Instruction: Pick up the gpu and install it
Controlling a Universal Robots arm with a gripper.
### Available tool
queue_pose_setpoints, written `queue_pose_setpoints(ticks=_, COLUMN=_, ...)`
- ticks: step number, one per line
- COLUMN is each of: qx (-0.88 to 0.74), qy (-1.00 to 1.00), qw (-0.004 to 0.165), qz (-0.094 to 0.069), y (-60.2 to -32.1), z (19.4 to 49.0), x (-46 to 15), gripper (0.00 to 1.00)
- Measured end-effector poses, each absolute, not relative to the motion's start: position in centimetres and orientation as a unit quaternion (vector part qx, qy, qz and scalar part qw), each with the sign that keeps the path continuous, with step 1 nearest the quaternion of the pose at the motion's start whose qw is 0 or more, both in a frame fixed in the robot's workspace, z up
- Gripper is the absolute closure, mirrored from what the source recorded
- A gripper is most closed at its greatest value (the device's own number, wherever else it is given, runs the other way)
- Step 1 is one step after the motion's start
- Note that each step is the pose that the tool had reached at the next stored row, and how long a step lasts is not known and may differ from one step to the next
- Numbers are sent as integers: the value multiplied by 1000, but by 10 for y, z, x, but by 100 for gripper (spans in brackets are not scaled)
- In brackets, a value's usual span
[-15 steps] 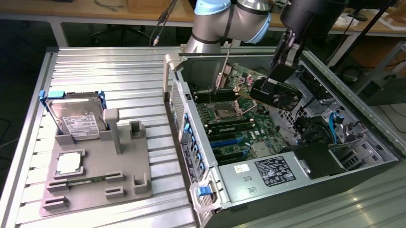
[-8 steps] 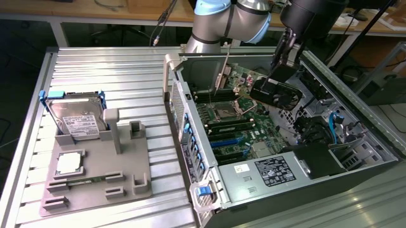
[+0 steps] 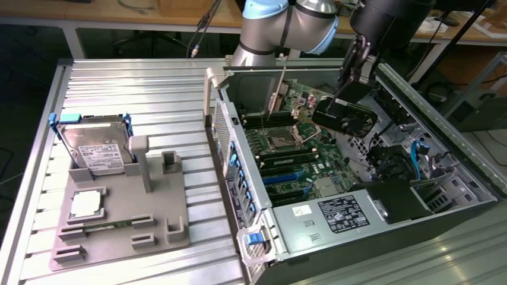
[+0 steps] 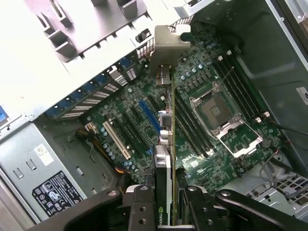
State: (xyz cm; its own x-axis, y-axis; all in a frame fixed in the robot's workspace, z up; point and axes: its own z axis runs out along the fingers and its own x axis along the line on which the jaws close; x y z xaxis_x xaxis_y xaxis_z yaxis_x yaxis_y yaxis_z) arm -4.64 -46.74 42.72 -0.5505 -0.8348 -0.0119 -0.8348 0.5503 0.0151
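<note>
The gpu [image 3: 345, 116] hangs inside the open computer case [image 3: 463, 172], above the green motherboard [image 3: 317, 160]. Its black fan side faces the exterior camera, and its long silver bracket [image 3: 278, 89] points toward the case's rear wall. My gripper [image 3: 354, 89] is shut on the card's edge from above. In the wrist view the gpu [image 4: 166, 159] shows edge-on between my two black fingers [image 4: 142, 207], with its bracket [image 4: 166, 45] at the far end. It hovers over the expansion slots, close to the blue slot [image 4: 148, 118], and it does not touch the board.
The open CPU socket [image 4: 216, 113] and seated memory sticks [image 3: 281, 155] lie beside the card. The power supply [image 3: 333, 217] fills the case's near end. On the exterior view's left, a grey fixture [image 3: 119, 231] holds a hard drive [image 3: 99, 148], a CPU [image 3: 85, 203] and a memory stick [image 3: 107, 227].
</note>
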Motion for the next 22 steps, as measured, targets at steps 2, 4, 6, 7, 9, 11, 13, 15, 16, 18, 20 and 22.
queue_pose_setpoints(ticks=2, qx=-477, qy=879, qw=2, qz=9, y=-467, z=427, x=-46, gripper=73)
queue_pose_setpoints(ticks=4, qx=-482, qy=876, qw=2, qz=9, y=-467, z=427, x=-46, gripper=73)
queue_pose_setpoints(ticks=6, qx=-485, qy=875, qw=2, qz=10, y=-467, z=427, x=-46, gripper=73)
queue_pose_setpoints(ticks=7, qx=-486, qy=874, qw=2, qz=9, y=-467, z=427, x=-46, gripper=73)
queue_pose_setpoints(ticks=9, qx=-489, qy=872, qw=1, qz=10, y=-467, z=427, x=-46, gripper=73)
queue_pose_setpoints(ticks=11, qx=-492, qy=870, qw=1, qz=10, y=-467, z=427, x=-46, gripper=73)
queue_pose_setpoints(ticks=13, qx=-495, qy=869, qw=1, qz=10, y=-467, z=427, x=-46, gripper=73)
queue_pose_setpoints(ticks=15, qx=-498, qy=867, qw=1, qz=10, y=-467, z=427, x=-46, gripper=73)
queue_pose_setpoints(ticks=16, qx=-500, qy=866, qw=1, qz=10, y=-467, z=427, x=-46, gripper=73)
queue_pose_setpoints(ticks=18, qx=-504, qy=864, qw=1, qz=10, y=-467, z=427, x=-46, gripper=73)
queue_pose_setpoints(ticks=20, qx=-508, qy=862, qw=1, qz=10, y=-467, z=427, x=-46, gripper=73)
queue_pose_setpoints(ticks=22, qx=-511, qy=859, qw=1, qz=10, y=-467, z=427, x=-46, gripper=73)
